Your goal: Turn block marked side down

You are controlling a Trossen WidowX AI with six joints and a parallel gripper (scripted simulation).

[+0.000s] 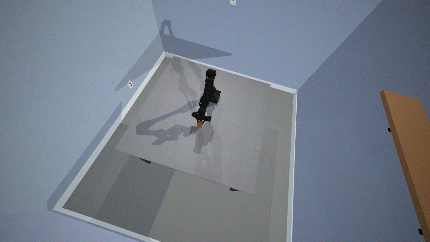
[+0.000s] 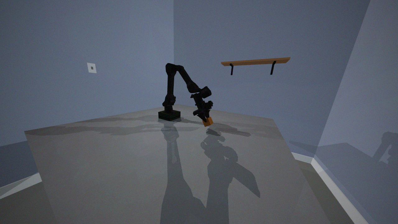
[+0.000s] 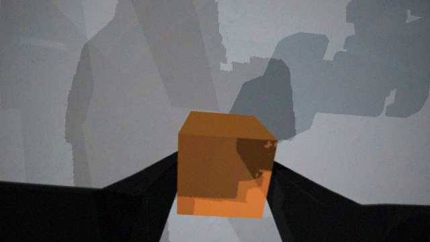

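Wooden wall shelf [image 2: 255,61] on two dark brackets, high and to the side of the gripper; white wall plate [image 2: 91,67] on the opposite wall; white skirting [image 2: 331,186] along the floor.

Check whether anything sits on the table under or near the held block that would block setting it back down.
Nothing visible does. The gripper is shut on the block, tilted just above the table. Around it the views show only shadows; the arm's base stands well apart.

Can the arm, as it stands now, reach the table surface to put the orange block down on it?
Probably yes. The gripper is shut on the orange block, tilted, just above the table. Nothing lies beneath it, only shadows.
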